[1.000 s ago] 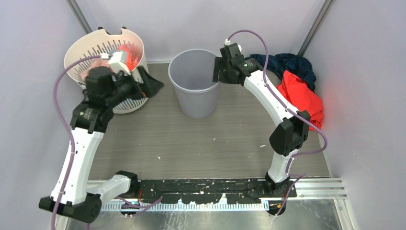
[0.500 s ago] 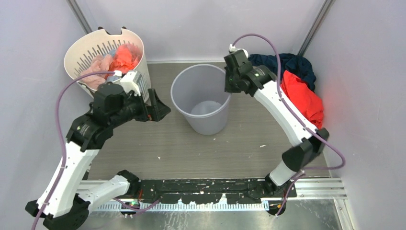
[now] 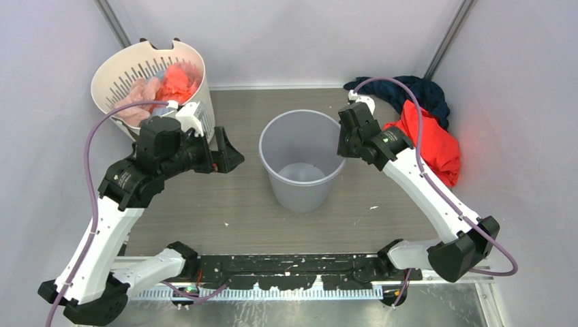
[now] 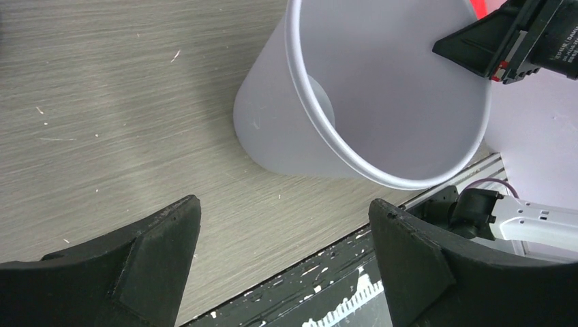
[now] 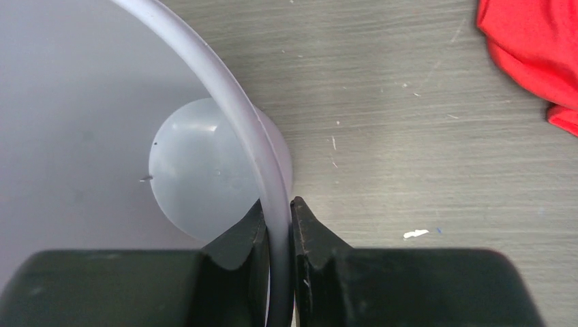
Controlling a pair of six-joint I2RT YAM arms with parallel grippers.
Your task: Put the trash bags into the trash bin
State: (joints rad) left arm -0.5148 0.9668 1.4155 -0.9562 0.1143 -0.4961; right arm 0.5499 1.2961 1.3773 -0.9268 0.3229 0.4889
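Observation:
The light grey trash bin [image 3: 300, 197] stands upright mid-floor with nothing inside; it also fills the upper right of the left wrist view [image 4: 382, 88]. My right gripper [image 3: 343, 143] is shut on its right rim [image 5: 238, 116], one finger inside the wall and one outside [image 5: 277, 204]. My left gripper [image 3: 228, 153] hangs open to the left of the bin, apart from it, jaws wide with only floor between them [image 4: 283, 203]. A crumpled red-pink wad [image 3: 178, 78], apparently a trash bag, lies in the white basket behind the left arm.
The white slotted basket [image 3: 109, 68] stands at the back left and also holds a pale pink trash bag. A red-orange garment [image 3: 433, 139] and a dark blue cloth [image 3: 416, 92] lie in the back right corner. Walls close in on three sides.
The right gripper closed on the bin's rim and dragged the bin nearer and to the right. The left arm moved nearer to the front, jaws open and holding nothing.

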